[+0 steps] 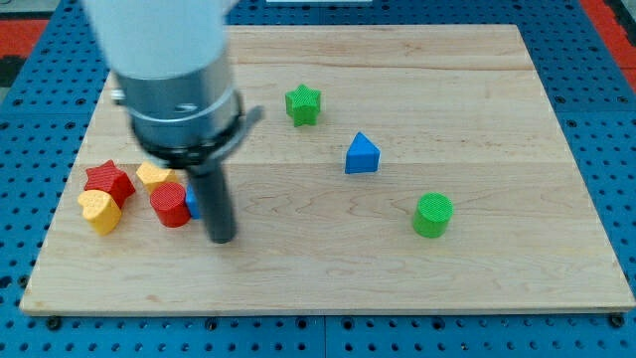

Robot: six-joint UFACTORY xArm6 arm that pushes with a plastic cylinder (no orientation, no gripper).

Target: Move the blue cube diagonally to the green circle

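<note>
- Right now I am looking at my tip (222, 239) resting on the wooden board (328, 283) at the view's lower left, just beside a sliver of blue that is showing at the rod's left edge.
- That sliver is, I am judging, the blue cube (191, 204); the rod is hiding most of it, so its shape is not plain.
- There is no claw here to open or close; the rod is holding nothing and is only pushing.
- The red cylinder (170, 205) is sitting just left of the cube, with a red star (108, 181) and two yellow blocks (99, 211) beyond.
- The green circle (432, 215) is lying well apart, toward the view's right.
- I am treating this as the approach step: next I am needing the tip behind the cube's left side, opposite the green circle.
- The blue triangular block (362, 155) and green star (303, 104) are sitting above that path.
</note>
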